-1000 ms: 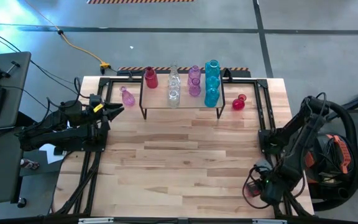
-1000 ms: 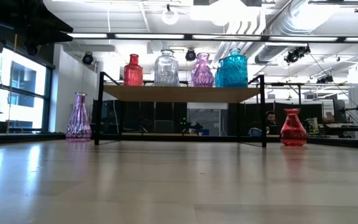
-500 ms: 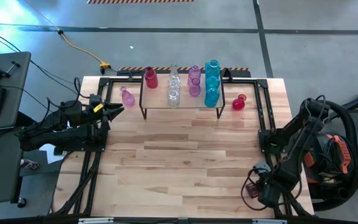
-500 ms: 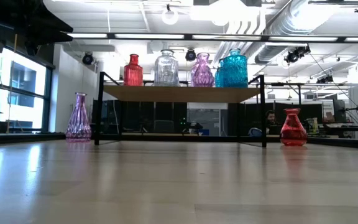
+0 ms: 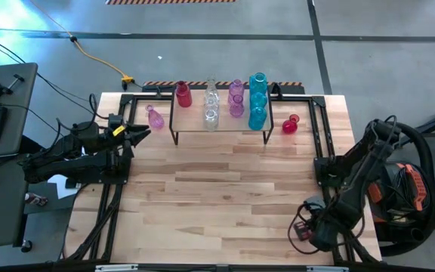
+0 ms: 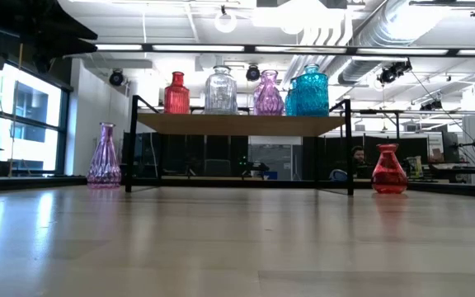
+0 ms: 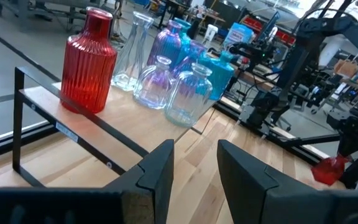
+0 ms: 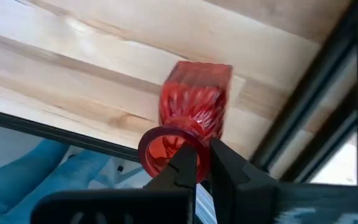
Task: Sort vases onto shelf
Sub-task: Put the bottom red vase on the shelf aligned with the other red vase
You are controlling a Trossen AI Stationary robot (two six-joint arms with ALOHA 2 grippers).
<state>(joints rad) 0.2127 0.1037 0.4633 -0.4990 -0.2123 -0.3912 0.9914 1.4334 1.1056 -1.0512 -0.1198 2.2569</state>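
The shelf stands at the table's far middle and carries red, clear, purple and teal vases. On the table, a pink vase stands left of the shelf and a red one right of it. At the near right corner my right gripper points down, shut on another red vase. At the left edge my left gripper is level and open, with nothing between its fingers. My right gripper has the red vase by the rim of its mouth. One finger is over the opening and the other is outside the rim. The fingers come from above, pointing steeply down. The vase tilts below them; whether its base touches the table I cannot tell.
Black frame rails run along both sides of the table, and the right one passes close to the held vase. The table's near edge lies just beside that vase. Bare wood stretches in front of the shelf.
My right gripper has shifted a little toward the table's left at the near right corner. The vases on and beside the shelf have stayed where they were.
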